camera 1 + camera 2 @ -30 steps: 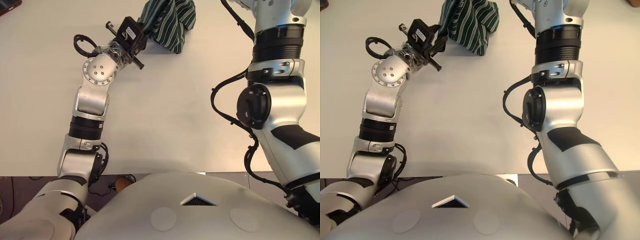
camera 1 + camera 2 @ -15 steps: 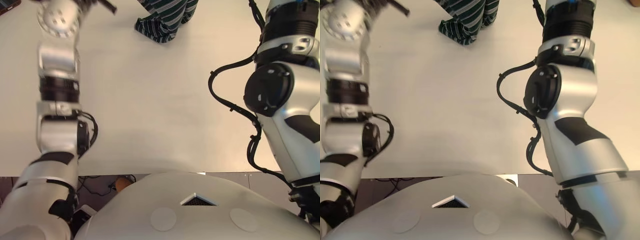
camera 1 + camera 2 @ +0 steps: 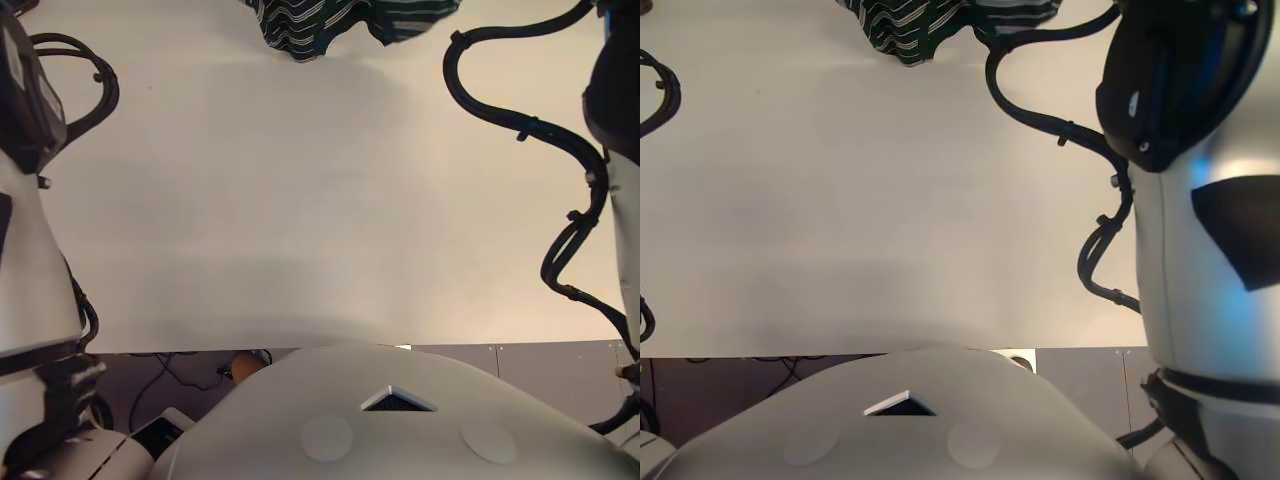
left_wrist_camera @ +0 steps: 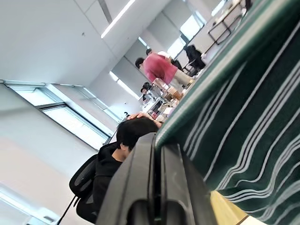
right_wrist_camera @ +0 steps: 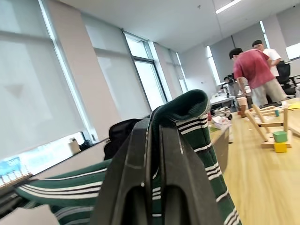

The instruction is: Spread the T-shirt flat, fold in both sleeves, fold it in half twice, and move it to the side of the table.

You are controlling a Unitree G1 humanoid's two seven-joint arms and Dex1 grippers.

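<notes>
The T-shirt (image 3: 330,20) is dark green with thin white stripes. Its lower part hangs bunched at the far middle of the white table (image 3: 300,200), and its upper part is out of the picture. In the left wrist view, my left gripper (image 4: 157,140) is shut on a hem of the T-shirt (image 4: 243,117), with the cloth spreading away from the black fingers. In the right wrist view, my right gripper (image 5: 152,124) is shut on a ribbed edge of the T-shirt (image 5: 187,105), which folds over the fingertips. Both arms are raised high at the table's two sides.
The right arm's black cables (image 3: 575,200) hang over the right part of the table. The left arm's casing (image 3: 25,250) stands at the left edge. The table's front edge (image 3: 300,347) runs just ahead of my body. Bare tabletop lies between the arms.
Both arms have swung up and outward, taking the left gripper out of the head views. The T-shirt, earlier bunched on the far table beside the left gripper, now hangs lifted and wider.
</notes>
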